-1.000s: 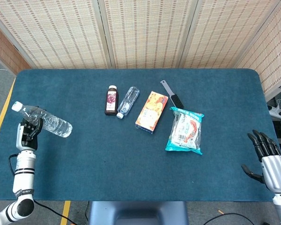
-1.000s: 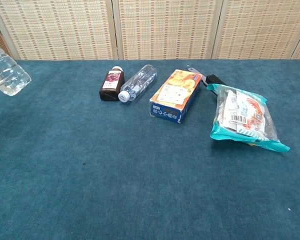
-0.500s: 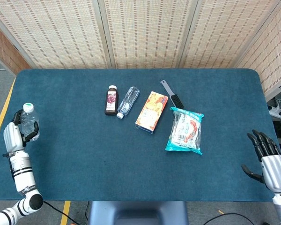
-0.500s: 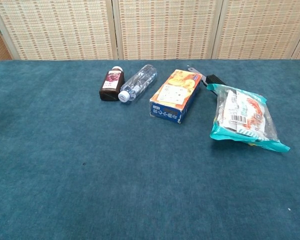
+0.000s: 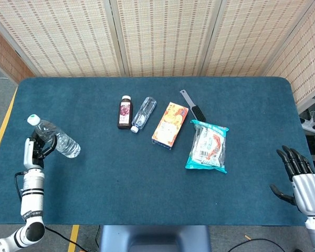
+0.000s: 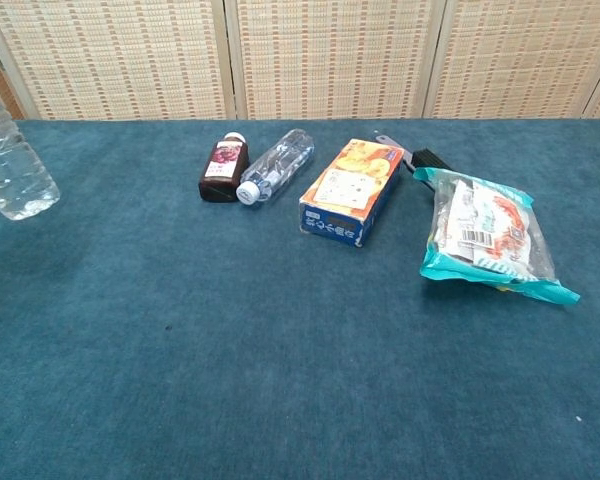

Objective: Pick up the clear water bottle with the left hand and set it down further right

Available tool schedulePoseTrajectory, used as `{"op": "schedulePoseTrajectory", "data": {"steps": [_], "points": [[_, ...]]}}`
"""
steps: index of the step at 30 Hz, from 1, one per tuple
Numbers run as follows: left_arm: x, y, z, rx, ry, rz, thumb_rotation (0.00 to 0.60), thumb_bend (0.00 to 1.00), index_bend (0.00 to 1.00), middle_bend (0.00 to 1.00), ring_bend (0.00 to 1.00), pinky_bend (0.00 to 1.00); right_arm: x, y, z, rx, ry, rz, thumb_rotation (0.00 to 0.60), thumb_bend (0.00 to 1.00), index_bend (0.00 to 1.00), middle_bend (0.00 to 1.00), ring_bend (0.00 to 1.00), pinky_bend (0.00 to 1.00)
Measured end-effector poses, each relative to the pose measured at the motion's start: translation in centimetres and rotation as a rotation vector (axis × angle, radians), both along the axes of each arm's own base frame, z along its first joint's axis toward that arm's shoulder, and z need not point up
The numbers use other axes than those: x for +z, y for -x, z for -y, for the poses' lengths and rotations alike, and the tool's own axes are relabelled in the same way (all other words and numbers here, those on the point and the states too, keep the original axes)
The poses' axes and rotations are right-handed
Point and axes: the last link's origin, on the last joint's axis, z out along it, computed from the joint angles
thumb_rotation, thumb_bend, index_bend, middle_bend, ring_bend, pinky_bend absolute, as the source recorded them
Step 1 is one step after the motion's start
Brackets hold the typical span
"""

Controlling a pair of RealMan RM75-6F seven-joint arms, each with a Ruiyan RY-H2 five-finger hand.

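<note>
At the table's [image 5: 147, 189] left edge we see the left hand [image 5: 38, 148] wrapped around the neck end of the clear bottle [image 5: 56, 137], which it holds tilted above the cloth, white cap up-left and base pointing right. In the chest view we find only the bottle's lower body, at the left border. The right hand [image 5: 299, 176] hangs over the table's right edge, fingers spread, holding nothing.
</note>
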Motion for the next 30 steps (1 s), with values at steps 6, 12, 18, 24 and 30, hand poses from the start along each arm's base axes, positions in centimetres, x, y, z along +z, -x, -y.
{"op": "schedulePoseTrajectory", "data": {"steps": [6, 12, 18, 24, 30], "points": [[0.2, 0.4, 0.1, 0.007, -0.017, -0.006, 0.600, 0.57, 0.38, 0.49, 0.51, 0.48, 0.0, 0.0, -0.1, -0.004, -0.008, 0.000, 0.600, 0.14, 0.03, 0.00, 0.00, 0.13], [1.3, 1.4, -0.6, 0.074, -0.124, -0.399, 0.600, 0.57, 0.38, 0.49, 0.51, 0.48, 0.0, 0.0, -0.1, -0.005, -0.008, 0.001, 0.600, 0.14, 0.03, 0.00, 0.00, 0.13], [2.9, 0.8, -1.2, 0.118, -0.238, -0.586, 0.600, 0.57, 0.38, 0.49, 0.51, 0.48, 0.1, 0.0, -0.2, -0.005, -0.006, 0.002, 0.600, 0.14, 0.03, 0.00, 0.00, 0.13], [1.9, 0.6, -0.7, 0.099, -0.226, -0.555, 0.600, 0.57, 0.38, 0.49, 0.51, 0.48, 0.0, 0.0, -0.3, -0.006, -0.011, -0.001, 0.600, 0.14, 0.03, 0.00, 0.00, 0.13], [-1.0, 1.7, 0.1, 0.108, -0.126, -0.515, 0.600, 0.57, 0.38, 0.49, 0.51, 0.48, 0.0, 0.0, -0.3, -0.009, -0.009, 0.000, 0.600, 0.14, 0.03, 0.00, 0.00, 0.13]]}}
